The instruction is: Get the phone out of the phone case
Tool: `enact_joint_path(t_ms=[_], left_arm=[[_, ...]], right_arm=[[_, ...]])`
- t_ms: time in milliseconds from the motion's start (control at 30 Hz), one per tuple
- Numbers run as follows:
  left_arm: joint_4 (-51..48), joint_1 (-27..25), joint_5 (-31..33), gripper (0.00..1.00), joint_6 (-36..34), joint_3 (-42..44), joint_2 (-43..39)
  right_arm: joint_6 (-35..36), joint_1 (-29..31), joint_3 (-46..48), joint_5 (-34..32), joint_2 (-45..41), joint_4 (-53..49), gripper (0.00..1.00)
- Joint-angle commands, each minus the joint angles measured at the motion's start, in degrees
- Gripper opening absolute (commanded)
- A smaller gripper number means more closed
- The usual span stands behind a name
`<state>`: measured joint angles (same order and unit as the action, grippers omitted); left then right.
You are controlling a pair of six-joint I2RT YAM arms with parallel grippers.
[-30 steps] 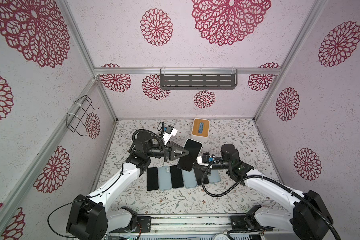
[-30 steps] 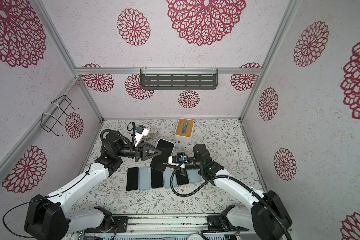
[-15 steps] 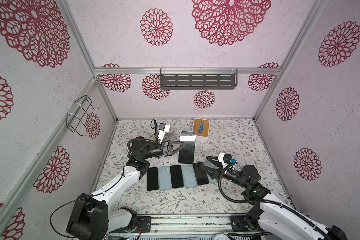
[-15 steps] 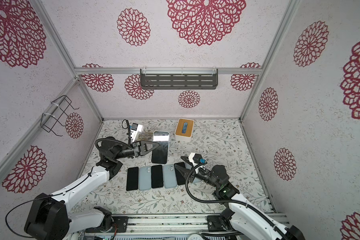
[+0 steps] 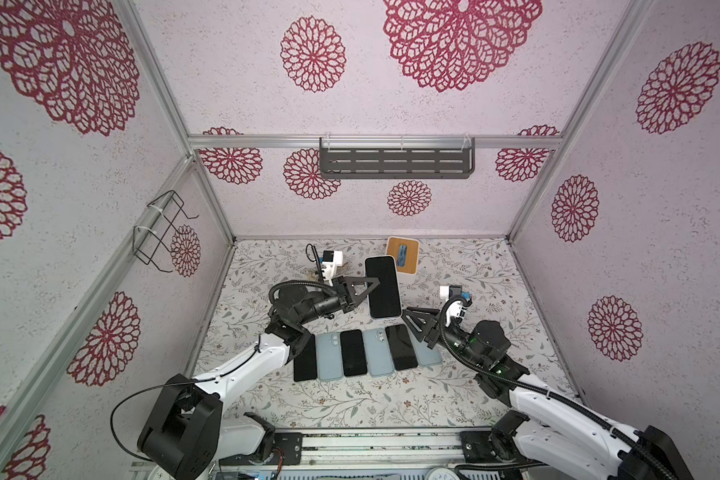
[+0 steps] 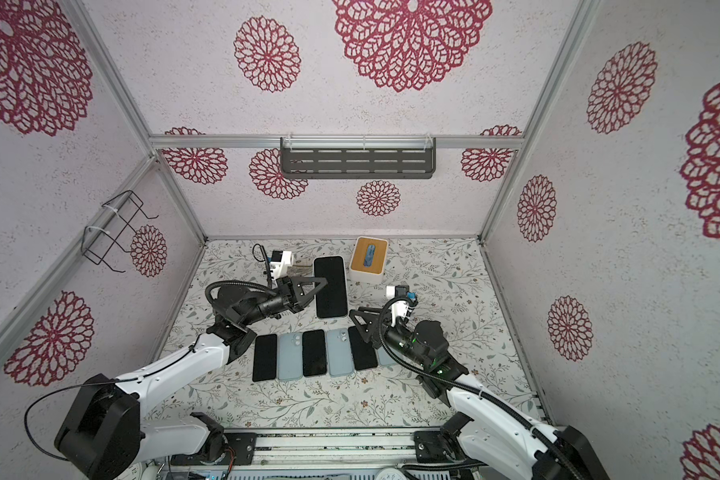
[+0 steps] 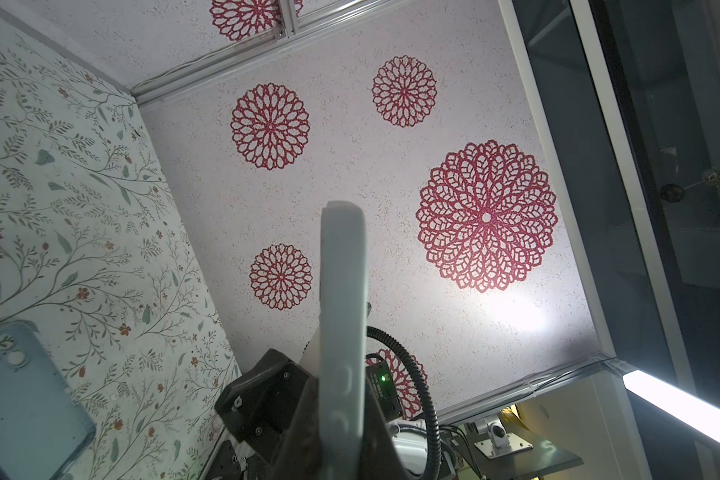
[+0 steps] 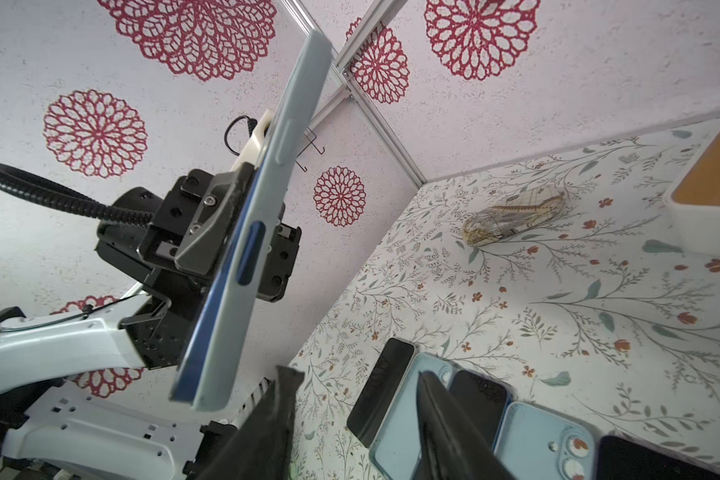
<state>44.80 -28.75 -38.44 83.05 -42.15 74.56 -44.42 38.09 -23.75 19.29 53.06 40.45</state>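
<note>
A phone [image 5: 383, 286] [image 6: 330, 286] with a dark screen sits in a pale grey-blue phone case and is held up above the table, screen toward both top views. My left gripper [image 5: 368, 286] [image 6: 319, 286] is shut on its long left edge. The left wrist view shows the phone case [image 7: 344, 311] edge-on between the jaws. In the right wrist view a dark blue phone edge runs along the case [image 8: 250, 249]. My right gripper [image 5: 410, 322] [image 6: 358, 322] [image 8: 356, 386] is open and holds nothing, just below the phone's lower right corner, apart from it.
A row of several dark phones and pale blue cases [image 5: 354, 353] lies on the floral table under the right gripper. A wood-topped white box [image 5: 403, 254] stands behind the held phone. A small wrapped item [image 8: 516, 212] lies at the back. Walls close in left, right and back.
The right gripper let go of the phone's lower end, opened and moved a little toward the back right. The left gripper carried the cased phone further back and turned it more upright.
</note>
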Motion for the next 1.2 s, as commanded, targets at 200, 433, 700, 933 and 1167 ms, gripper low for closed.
enact_joint_path(t_ms=[200,433,700,933,1167], left_arm=[[3.19,-0.57,2.40,0.00,1.51,0.19,-1.97],[2.75,-0.77,2.66,0.00,1.05,0.31,-2.41],[2.75,-0.60,2.83,0.00,0.66,0.14,-2.32],[3.01,-0.63,2.73,0.00,0.41,-0.30,-1.62],[3.55,-0.78,2.84,0.00,0.27,-0.21,-1.53]], right_arm=[[-6.91,0.76,0.39,3.03,0.82,12.98,0.51],[-8.79,0.81,1.59,3.28,2.13,17.42,0.50],[-9.22,0.85,4.27,2.01,-2.55,16.56,0.50],[-10.30,1.46,4.97,2.77,-1.76,19.05,0.50],[-10.96,2.43,3.61,3.65,2.15,22.48,0.50]])
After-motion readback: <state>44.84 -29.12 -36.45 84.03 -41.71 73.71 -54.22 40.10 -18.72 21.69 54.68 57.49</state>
